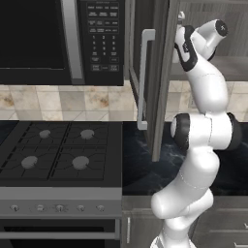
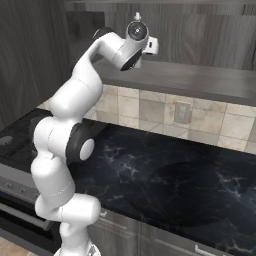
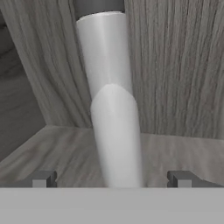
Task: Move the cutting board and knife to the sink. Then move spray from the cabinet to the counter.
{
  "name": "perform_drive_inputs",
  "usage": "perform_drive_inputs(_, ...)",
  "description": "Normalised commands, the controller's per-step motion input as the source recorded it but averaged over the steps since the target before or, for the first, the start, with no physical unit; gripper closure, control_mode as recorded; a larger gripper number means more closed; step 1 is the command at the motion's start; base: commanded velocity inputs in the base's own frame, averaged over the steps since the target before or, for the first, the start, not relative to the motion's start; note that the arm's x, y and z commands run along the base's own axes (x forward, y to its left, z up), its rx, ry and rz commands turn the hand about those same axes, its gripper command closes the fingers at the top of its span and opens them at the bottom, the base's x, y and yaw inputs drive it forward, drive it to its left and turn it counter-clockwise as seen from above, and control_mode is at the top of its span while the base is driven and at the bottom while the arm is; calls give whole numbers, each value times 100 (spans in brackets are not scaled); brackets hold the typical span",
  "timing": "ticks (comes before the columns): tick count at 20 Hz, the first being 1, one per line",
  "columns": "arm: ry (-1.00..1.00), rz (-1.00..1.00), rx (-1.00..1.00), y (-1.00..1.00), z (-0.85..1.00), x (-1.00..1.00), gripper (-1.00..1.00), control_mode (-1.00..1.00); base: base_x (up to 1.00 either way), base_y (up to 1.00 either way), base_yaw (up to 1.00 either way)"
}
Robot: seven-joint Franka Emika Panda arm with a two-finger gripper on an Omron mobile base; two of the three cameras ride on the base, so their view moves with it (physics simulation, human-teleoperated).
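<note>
I have the arm reaching up into the open cabinet (image 1: pixel 160 72), above the black worktop (image 2: pixel 170 185). In the hand view the spray (image 3: pixel 113 109) stands upright on the cabinet's shelf (image 3: pixel 57 153), right in front of the camera and close to the grey wood back wall. My tool (image 3: pixel 113 178) is spread wide: its two dark fingertips (image 3: pixel 41 178) sit one on each side of the bottle's pale body, both apart from it, so nothing is pinched. The bottle rises between them, its lower body wider and its upper part a slim pale column ending in a dark band at the top edge of that view.

From the left base view the cabinet door (image 1: pixel 145 77) hangs open with its long white bar handle (image 1: pixel 143 80) facing me, and the wrist goes in behind the door's edge. A microwave (image 1: pixel 63 41) hangs to the left of the door, over a stove (image 1: pixel 58 155). In the right base view, the nozzle top of the spray (image 2: pixel 137 17) peeks up just behind the wrist, and a tiled backsplash (image 2: pixel 150 112) runs below the cabinet.
</note>
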Motion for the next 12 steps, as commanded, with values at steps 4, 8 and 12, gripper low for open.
perform_drive_inputs(4, 0, 0, 2, -5, 0, 17, -100, -100, 0, 0, 0)
perform_drive_inputs(8, 0, 0, 2, -1, 0, 13, -100, -100, 0, 0, 0)
perform_drive_inputs(12, 0, 0, 1, 0, 0, 13, -100, -100, 0, 0, 0)
